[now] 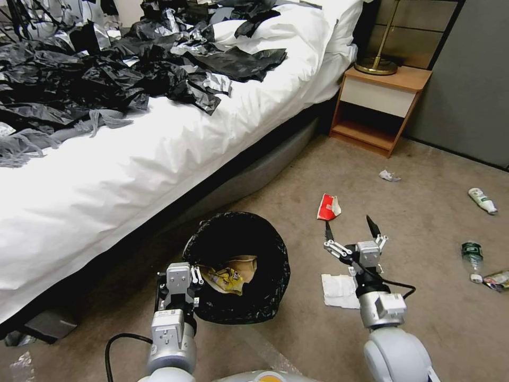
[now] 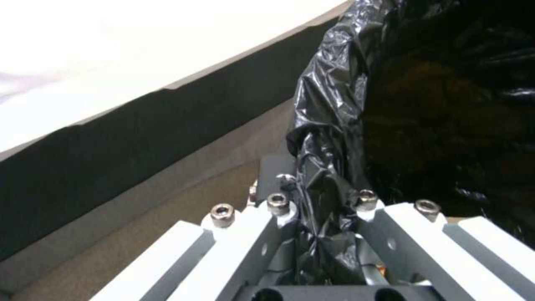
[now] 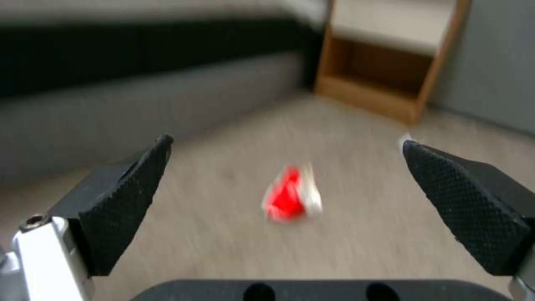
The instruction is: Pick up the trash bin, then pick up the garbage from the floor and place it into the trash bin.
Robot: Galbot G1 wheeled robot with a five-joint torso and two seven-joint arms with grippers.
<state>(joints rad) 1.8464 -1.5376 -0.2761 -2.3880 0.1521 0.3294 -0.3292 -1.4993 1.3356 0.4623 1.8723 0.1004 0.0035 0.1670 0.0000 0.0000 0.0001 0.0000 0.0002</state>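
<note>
Okay, my left claw (image 1: 197, 276) is clamped on the trash bin (image 1: 241, 265) rim beside the bed (image 1: 132, 159), right claw (image 1: 350, 228) spread wide above the floor (image 1: 424, 318), near the red-white packet (image 1: 328, 207).

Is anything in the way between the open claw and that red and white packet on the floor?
Nothing visible is. The right gripper hangs open just short of the red-white packet, with only bare floor between them. The white tissue lies behind it, nearer the robot. The left gripper holds the trash bin by its rim.
</note>
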